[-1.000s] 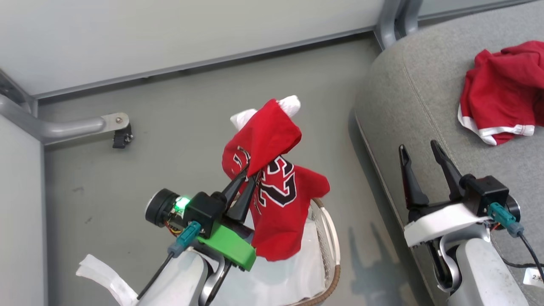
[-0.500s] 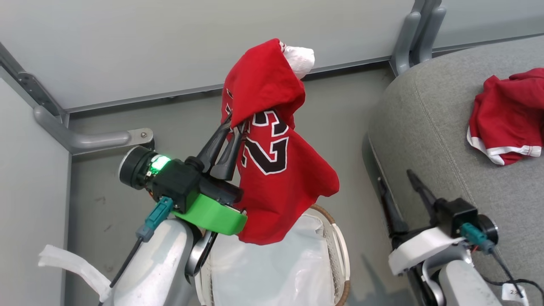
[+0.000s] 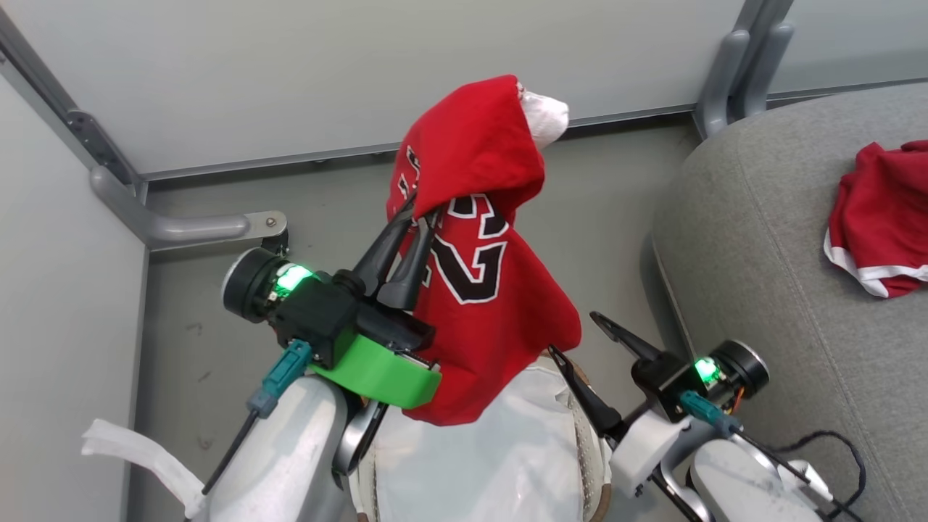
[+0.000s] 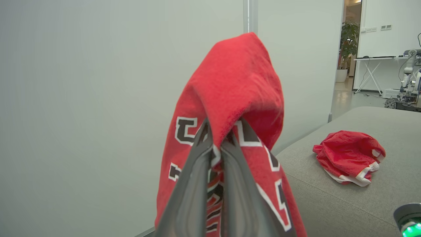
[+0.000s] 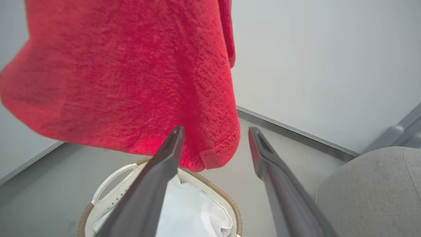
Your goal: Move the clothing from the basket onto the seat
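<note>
Reaching up and forward from the lower left, the left end effector (image 3: 420, 210) is clamped on a fold of the red jersey (image 3: 493, 312). The jersey hangs lengthwise straight down, its hem just above the basket (image 3: 589, 471). The right end effector (image 3: 573, 333) points up-left toward that hem, fingers spread wide and empty. Another red garment (image 3: 877, 217) lies crumpled on the seat (image 3: 754, 275).

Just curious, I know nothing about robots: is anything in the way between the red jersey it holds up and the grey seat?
Only its own right gripper, open, low beside the basket, lies between the jersey held by the left gripper and the seat. Otherwise nothing visible.
</note>
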Tool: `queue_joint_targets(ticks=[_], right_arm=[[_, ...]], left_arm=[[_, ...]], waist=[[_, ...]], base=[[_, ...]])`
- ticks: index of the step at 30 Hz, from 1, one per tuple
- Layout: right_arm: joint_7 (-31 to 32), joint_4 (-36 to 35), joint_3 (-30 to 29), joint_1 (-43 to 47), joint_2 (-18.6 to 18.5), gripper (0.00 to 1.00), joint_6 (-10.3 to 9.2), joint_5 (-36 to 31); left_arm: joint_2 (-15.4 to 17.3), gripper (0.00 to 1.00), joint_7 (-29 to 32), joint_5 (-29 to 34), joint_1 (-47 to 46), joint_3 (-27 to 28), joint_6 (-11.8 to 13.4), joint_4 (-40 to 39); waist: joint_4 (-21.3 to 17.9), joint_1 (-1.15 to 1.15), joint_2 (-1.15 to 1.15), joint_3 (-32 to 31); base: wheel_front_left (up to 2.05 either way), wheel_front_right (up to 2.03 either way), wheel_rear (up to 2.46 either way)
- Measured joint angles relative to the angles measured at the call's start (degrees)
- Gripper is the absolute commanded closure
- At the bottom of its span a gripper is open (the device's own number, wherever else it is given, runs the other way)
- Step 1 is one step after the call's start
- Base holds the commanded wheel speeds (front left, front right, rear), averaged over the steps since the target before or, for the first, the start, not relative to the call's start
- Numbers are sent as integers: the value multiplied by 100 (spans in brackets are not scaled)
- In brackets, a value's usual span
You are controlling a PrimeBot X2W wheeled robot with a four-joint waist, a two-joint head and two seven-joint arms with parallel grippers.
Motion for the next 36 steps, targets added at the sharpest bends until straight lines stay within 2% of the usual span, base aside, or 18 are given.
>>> queue_joint_targets(ticks=[7, 14, 15, 16, 17, 23, 36], right_arm=[[1, 450, 647, -788, -259, 0, 0, 102], [1, 876, 1161, -1270, -285, 0, 0, 258], [0, 925, 1222, -1293, -276, 14, 0, 289], [0, 964, 1241, -1300, -255, 53, 0, 325], [0, 1006, 1254, -1302, -220, 100, 0, 383], [0, 980, 1204, -1286, -120, 100, 0, 547], [0, 760, 920, -1135, -59, 100, 0, 560]], left_arm=[[-67, 100, 0, -76, -71, -221, 0, 26], [-116, 100, 0, -132, -125, -474, 0, 31], [-120, 100, 0, -137, -132, -493, 0, 36], [-122, 100, 0, -141, -138, -504, 0, 42], [-126, 100, 0, -154, -140, -502, 0, 53], [-143, 100, 0, -171, -139, -466, 0, 93], [-167, 100, 0, -170, -135, -408, 0, 151]], waist=[[221, 0, 0, 55], [482, 0, 0, 86], [521, 0, 0, 87], [551, 0, 0, 87], [587, 0, 0, 87], [690, 0, 0, 89], [532, 0, 0, 102]], base=[[0, 0, 0], [0, 0, 0], [0, 0, 0], [0, 0, 0], [0, 0, 0], [0, 0, 0], [0, 0, 0]])
